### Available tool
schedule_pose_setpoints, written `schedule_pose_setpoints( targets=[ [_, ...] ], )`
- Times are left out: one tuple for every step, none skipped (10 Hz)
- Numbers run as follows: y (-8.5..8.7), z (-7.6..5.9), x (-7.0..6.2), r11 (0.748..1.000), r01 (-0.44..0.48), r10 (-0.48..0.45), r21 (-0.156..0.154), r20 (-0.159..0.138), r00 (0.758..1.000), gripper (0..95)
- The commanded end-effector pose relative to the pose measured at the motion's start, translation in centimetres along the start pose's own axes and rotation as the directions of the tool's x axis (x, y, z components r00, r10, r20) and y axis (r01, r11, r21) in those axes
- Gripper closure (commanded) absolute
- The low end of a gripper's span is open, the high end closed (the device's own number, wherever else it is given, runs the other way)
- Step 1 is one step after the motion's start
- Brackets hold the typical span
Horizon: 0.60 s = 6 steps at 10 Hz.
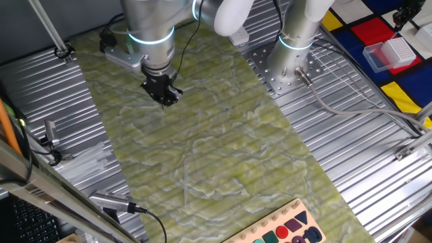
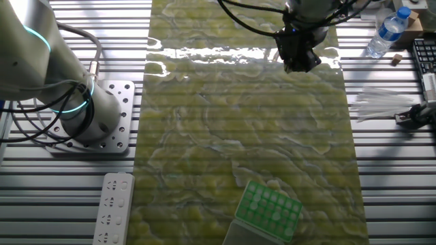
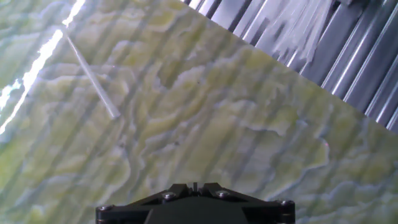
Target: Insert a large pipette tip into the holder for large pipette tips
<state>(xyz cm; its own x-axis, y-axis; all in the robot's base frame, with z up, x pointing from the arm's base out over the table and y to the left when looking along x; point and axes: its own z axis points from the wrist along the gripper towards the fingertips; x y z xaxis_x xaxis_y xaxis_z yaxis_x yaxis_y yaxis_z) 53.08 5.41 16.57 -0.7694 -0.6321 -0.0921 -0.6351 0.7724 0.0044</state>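
Observation:
One large pipette tip (image 3: 91, 73), thin and whitish, lies flat on the green marbled mat, up and left of my fingers in the hand view. It shows faintly in one fixed view (image 1: 185, 181). My gripper (image 1: 163, 96) hangs above the mat's far end, well away from the tip, jaws together and empty; it also shows in the other fixed view (image 2: 300, 64) and at the bottom of the hand view (image 3: 194, 185). The green-topped holder (image 2: 269, 209) stands at the opposite end of the mat, far from the gripper.
Several loose tips (image 2: 381, 105) lie on the ribbed metal table beside the mat, also in the hand view (image 3: 305, 25). A white-topped tip box (image 1: 395, 52), a water bottle (image 2: 388, 30), a second arm's base (image 2: 95, 119) and a shape board (image 1: 287, 229) stand around.

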Motion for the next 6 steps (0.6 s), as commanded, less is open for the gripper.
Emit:
schedule_pose_setpoints(
  targets=[
    [-0.04, 0.06, -0.03, 0.987, 0.16, -0.158, -0.008, 0.11, 0.981, 95.0],
    [-0.04, 0.06, -0.03, 0.983, 0.181, -0.179, -0.012, 0.117, 0.977, 95.0],
    [-0.04, 0.06, -0.03, 0.978, 0.208, -0.203, -0.024, 0.134, 0.97, 95.0],
    [-0.04, 0.06, -0.03, 0.974, 0.22, -0.209, -0.052, 0.154, 0.966, 95.0],
    [-0.04, 0.06, -0.03, 0.968, 0.244, -0.232, -0.064, 0.149, 0.961, 95.0],
    [-0.04, 0.06, -0.03, 0.965, 0.254, -0.242, -0.065, 0.151, 0.958, 95.0]
  ],
)
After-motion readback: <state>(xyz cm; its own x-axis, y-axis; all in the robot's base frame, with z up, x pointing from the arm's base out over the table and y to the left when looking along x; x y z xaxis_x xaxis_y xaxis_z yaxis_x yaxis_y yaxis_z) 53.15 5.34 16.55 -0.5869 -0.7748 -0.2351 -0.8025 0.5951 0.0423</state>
